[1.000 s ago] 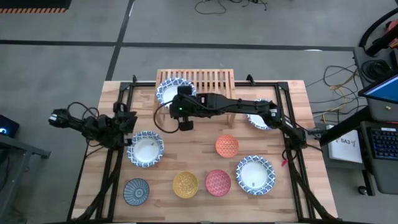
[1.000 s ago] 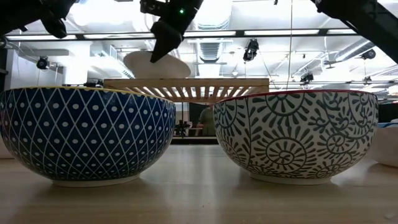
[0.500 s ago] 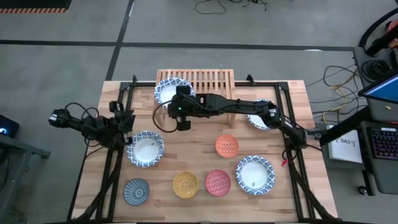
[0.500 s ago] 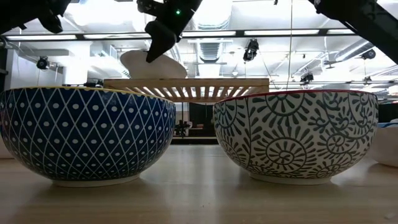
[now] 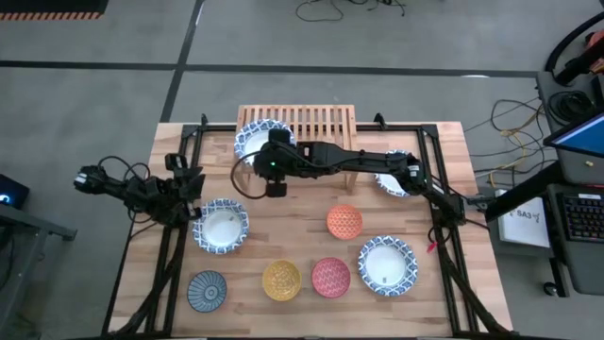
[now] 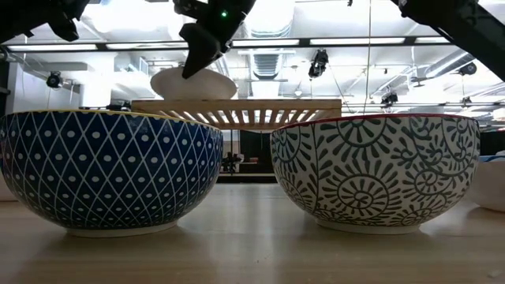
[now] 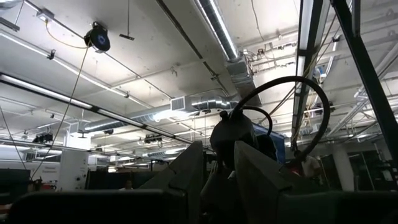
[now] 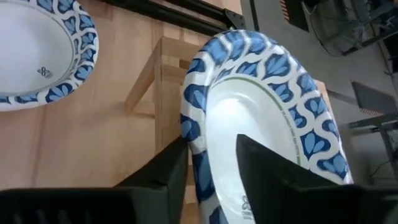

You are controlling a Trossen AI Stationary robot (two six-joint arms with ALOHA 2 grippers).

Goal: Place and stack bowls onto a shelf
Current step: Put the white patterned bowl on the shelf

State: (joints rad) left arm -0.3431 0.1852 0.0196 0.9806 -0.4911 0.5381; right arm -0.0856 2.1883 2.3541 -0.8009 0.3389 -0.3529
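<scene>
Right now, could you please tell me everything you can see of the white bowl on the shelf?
The white bowl is wide, ceramic-looking, glossy inside, with a blue leaf-patterned rim. It sits at the left end of the slatted wooden shelf. The right claw straddles its rim, one finger inside, one outside.

The right arm is covering most of the white bowl (image 5: pixel 394 179) beside the shelf (image 5: pixel 311 121). In the low view, two near bowls are hiding the shelf's legs. The left hand's (image 5: pixel 198 184) fingers are too small to read from above.
</scene>
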